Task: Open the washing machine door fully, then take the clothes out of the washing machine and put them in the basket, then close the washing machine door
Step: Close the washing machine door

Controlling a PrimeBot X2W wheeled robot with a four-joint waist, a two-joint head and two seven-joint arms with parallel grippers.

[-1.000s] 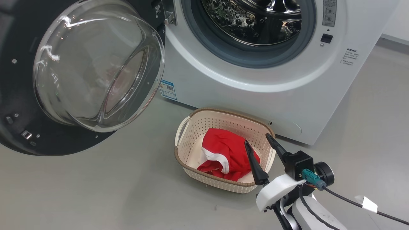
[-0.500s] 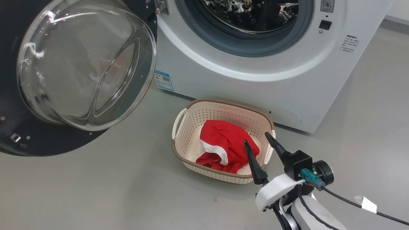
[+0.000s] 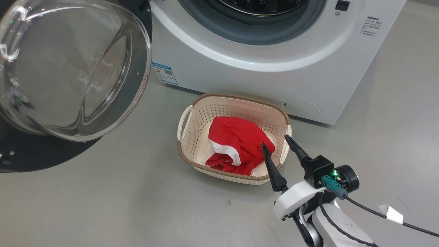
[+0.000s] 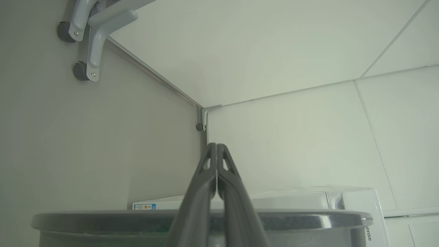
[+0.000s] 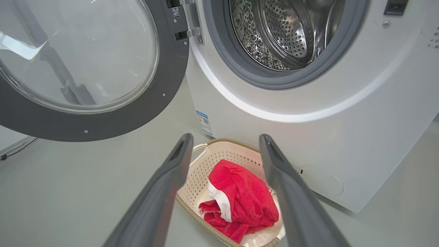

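Clothes (image 3: 236, 145) lay bunched in the basket (image 3: 212, 116), red fabric with a white band showing, heaped toward the basket's right side. The basket stood on the grey floor (image 3: 103, 206) just in front of the washing machine (image 3: 260, 75), below its round opening. The washing machine door (image 3: 68, 68) hung swung wide to the left of that opening, its glass bowl bulging outward. The right gripper (image 3: 275, 140) sat by the basket's right rim in the head view, its two dark fingers spread apart with nothing held; whether they touched the rim could not be told. In the right wrist view the clothes showed in the gap between those fingers, with the steel drum (image 5: 284, 31) above. The left gripper (image 4: 216, 145) faced pale panels (image 4: 274, 51) meeting in a corner, its fingers pressed together on nothing.
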